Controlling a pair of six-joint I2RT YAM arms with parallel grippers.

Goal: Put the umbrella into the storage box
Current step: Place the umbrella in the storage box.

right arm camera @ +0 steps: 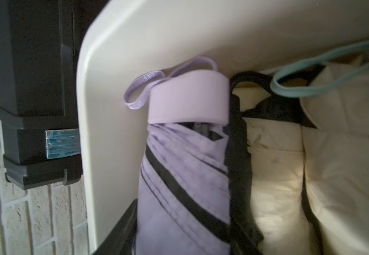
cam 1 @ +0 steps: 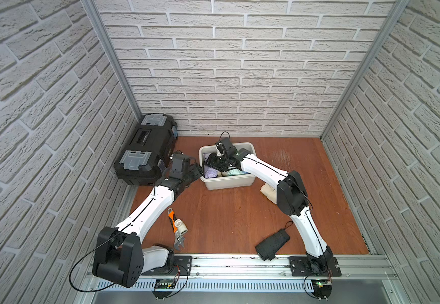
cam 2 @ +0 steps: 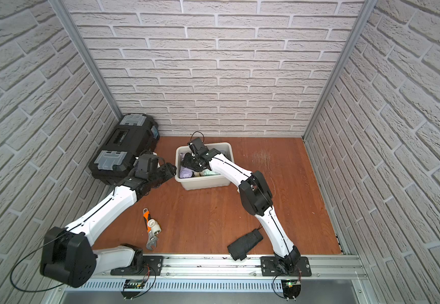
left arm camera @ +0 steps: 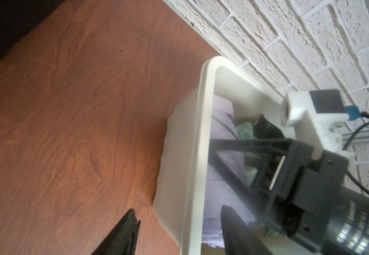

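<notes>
Right wrist view: lilac umbrella (right arm camera: 179,176) lies inside storage box (right arm camera: 117,66), handle end up vs the corner wall, next to cream fabric (right arm camera: 276,176). Right gripper (cam 1: 213,165) is down in the box over it; can't tell if jaws grip. Left gripper (left arm camera: 179,209) jaws apart, just outside box's left side wall

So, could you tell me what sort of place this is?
Likely a mock workshop cell for robot trials: brick-pattern panels in aluminium framing, a black toolbox, and a metal mounting rail.
</notes>
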